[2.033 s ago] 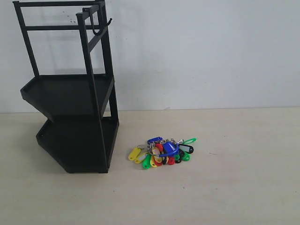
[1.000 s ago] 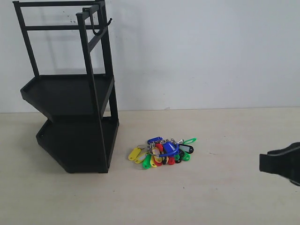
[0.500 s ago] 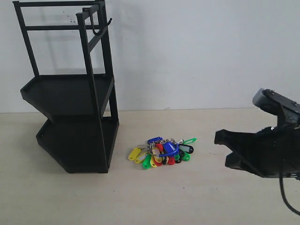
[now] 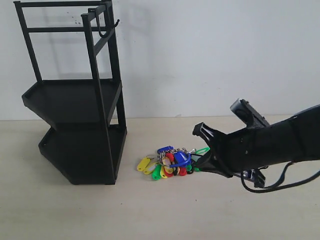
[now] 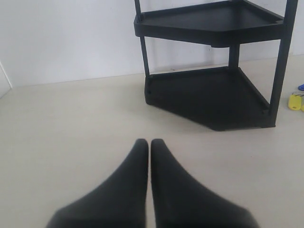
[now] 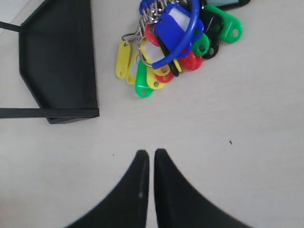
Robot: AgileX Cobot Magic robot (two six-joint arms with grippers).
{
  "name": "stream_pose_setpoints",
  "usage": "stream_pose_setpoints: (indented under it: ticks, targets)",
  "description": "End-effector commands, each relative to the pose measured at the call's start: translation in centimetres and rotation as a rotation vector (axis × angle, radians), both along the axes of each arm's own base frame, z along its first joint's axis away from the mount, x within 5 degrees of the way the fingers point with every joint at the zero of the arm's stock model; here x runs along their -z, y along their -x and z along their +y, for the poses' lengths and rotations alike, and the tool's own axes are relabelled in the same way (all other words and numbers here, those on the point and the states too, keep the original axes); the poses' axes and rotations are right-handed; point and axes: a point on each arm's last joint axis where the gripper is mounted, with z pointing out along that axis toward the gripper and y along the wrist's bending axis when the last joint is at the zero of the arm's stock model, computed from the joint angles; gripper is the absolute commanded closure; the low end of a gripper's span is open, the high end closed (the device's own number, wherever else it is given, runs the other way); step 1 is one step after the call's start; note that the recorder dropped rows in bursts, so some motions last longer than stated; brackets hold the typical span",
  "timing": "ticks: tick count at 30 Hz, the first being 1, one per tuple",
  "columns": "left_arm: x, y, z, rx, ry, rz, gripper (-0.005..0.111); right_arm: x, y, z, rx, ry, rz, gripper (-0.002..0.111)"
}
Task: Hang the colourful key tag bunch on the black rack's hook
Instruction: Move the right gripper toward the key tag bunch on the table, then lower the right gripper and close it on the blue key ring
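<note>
The bench [image 4: 160, 215] carries everything here. The black rack [image 4: 75, 100] stands on it well ahead of your left fingers [image 5: 128, 180], which are pressed together and hold nothing. From your right fingers [image 6: 167, 190] the rack lies beyond the bunch, well apart.

Your right fingers are also together and empty, with only a hairline gap between them. The exterior view is too dark around the tips to confirm this.

The colourful key tag bunch [image 6: 175, 42] lies flat on the bench just ahead of the right fingertips. It does not touch them, and it sits near the rack's foot.

You appear to be on the approach for the pick, so spread the right fingers before you go down. Aim for the blue loop [image 6: 194, 33] that arches over the blue tag, not the loose tags, which would likely slip or fan out. Pinch one side of the loop only, so the rest stays open.

The hook [image 4: 102, 33] sits on the rack's top frame, high above and beyond the fingers, with its tip turned up. You will need to lift the loop over that tip, then lower it.
</note>
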Motion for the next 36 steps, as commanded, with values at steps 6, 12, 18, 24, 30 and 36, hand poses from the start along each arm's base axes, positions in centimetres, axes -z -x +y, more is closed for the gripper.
stream_pose_setpoints:
  ticks: [6,12,18,24,30,36]
  targets:
    - [-0.1,0.0,0.0,0.002,0.002,-0.011,0.102,2.9,-2.8,2.3,-0.004,-0.071,0.081,0.045]
    - [-0.1,0.0,0.0,0.002,0.002,-0.011,0.102,4.0,-3.9,3.2,0.084,-0.049,0.083,0.068]
    - [-0.1,0.0,0.0,0.002,0.002,-0.011,0.102,3.6,-5.0,3.0,0.136,-0.019,0.045,0.070]
    - [-0.1,0.0,0.0,0.002,0.002,-0.011,0.102,4.0,-6.4,3.6,0.130,-0.061,0.052,0.070]
    - [-0.1,0.0,0.0,0.002,0.002,-0.011,0.102,5.3,-7.6,3.7,0.178,-0.060,0.073,0.070]
    - [-0.1,0.0,0.0,0.002,0.002,-0.011,0.102,6.2,-8.6,3.9,0.194,-0.065,0.078,0.070]
